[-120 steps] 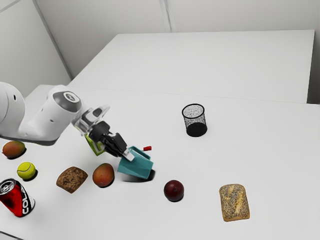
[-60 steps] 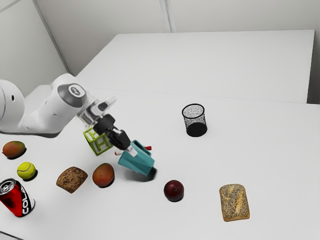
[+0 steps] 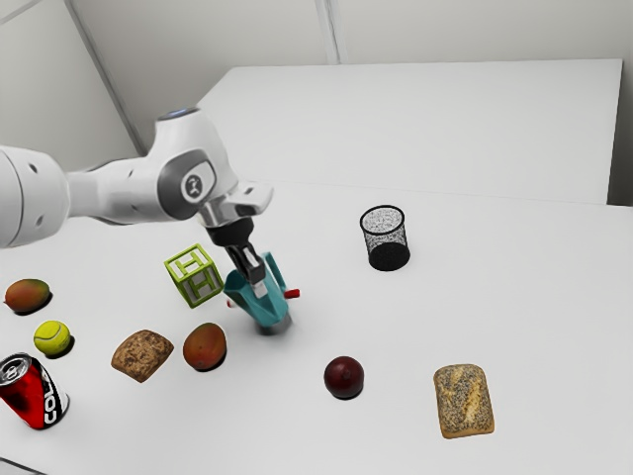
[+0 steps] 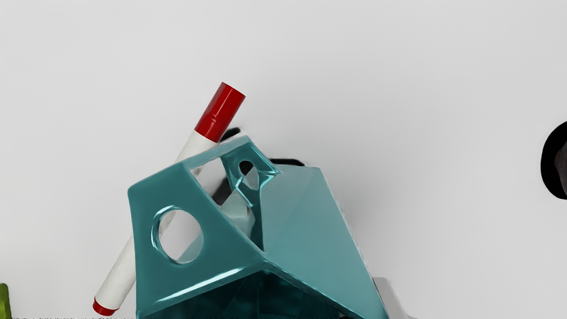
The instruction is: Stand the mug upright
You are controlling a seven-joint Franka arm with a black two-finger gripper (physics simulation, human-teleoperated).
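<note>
With the claw (image 3: 260,288) pinching its wall, the mug (image 3: 265,310), left of centre in the exterior view, extends below the claw, axis tilted (mouth upper left, base lower right), presumably requiring rotation to vertical

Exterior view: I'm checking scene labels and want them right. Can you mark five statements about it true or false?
1. The mug has its mouth facing down. False: it faces up, at a tilt.
2. The gripper is at the mug. True.
3. The ball is inside the mesh cup. False: it is on the table, near the can.
4. The marker is partly hidden behind the mug. True.
5. The cube is blue. False: it is green.
</note>
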